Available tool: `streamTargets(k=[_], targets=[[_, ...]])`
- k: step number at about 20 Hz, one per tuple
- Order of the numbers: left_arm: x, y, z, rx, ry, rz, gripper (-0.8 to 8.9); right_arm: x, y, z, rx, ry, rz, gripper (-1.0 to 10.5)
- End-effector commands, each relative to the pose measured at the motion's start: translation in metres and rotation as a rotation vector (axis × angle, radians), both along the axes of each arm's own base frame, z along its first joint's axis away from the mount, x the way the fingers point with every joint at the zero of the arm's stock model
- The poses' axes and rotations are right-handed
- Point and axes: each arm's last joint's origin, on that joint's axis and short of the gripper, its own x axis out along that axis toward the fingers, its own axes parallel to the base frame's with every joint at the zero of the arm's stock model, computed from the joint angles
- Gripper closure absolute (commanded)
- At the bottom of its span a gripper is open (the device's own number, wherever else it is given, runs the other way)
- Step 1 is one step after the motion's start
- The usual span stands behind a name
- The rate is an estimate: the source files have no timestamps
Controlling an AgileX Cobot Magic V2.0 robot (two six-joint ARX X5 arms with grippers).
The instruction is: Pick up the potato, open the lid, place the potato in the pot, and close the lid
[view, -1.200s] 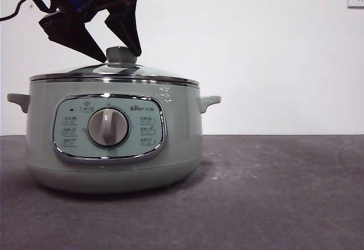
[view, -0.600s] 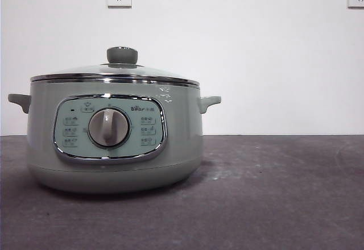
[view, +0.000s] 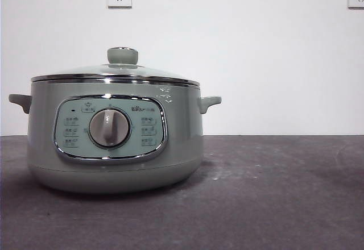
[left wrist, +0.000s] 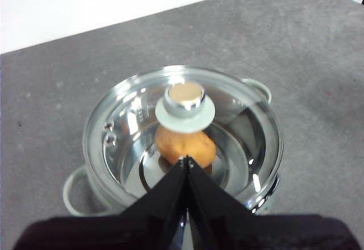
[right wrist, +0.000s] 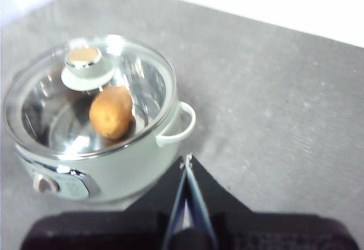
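- Where a pincer hung at the knob a second ago, the front view now shows only the pot (view: 114, 148) on the tabletop (view: 273, 193), the lid (view: 114, 73) seated; the arm has gone.
- Left wrist view: the left pincer (left wrist: 186, 160), pressed together and empty, hangs above the lid, the potato (left wrist: 185, 146) visible under the glass.
- Right wrist view: the right pincer (right wrist: 186, 159), likewise closed on nothing, waits beside the pot. The task looks finished.

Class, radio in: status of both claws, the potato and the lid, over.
Left claw shut, above the lid. Right claw shut, beside the pot. Potato inside, lid seated. Nothing in the way.
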Motion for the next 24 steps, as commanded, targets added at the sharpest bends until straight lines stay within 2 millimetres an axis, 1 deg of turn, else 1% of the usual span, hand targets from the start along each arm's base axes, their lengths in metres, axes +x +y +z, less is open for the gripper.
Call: streamTargets(k=[1,3,5,12,18,19,22,24], targets=[[-0.008,0.004,-0.025,-0.016,-0.041,-0.004,8.22,-0.005,-0.005,-0.025,0.056,-0.027,-0.016,9.6],[-0.011,0.007,-0.038,-0.043,-0.07,-0.002,8.22,-0.007,-0.006,-0.039,0.021,0.018,-0.018,9.6],[-0.012,0.007,-0.041,-0.048,-0.037,0.006,8.17,-0.009,-0.007,-0.043,-0.003,0.064,-0.022,9.5],[-0.013,0.008,-0.048,-0.006,0.029,0.007,8.17,-0.012,-0.01,-0.05,-0.057,0.128,-0.022,9.5],[-0.012,0.007,-0.048,-0.001,0.034,0.007,8.17,-0.013,-0.011,-0.051,-0.065,0.138,-0.022,9.5],[-0.012,0.008,-0.047,0.025,0.005,0.0,8.17,-0.013,-0.011,-0.051,-0.065,0.138,-0.022,9.5],[-0.017,0.019,-0.044,0.057,-0.069,0.029,8.17,-0.013,-0.011,-0.051,-0.066,0.139,-0.022,9.5],[-0.019,0.028,-0.047,0.041,-0.096,0.101,8.17,-0.013,-0.011,-0.051,-0.066,0.139,-0.022,9.5]])
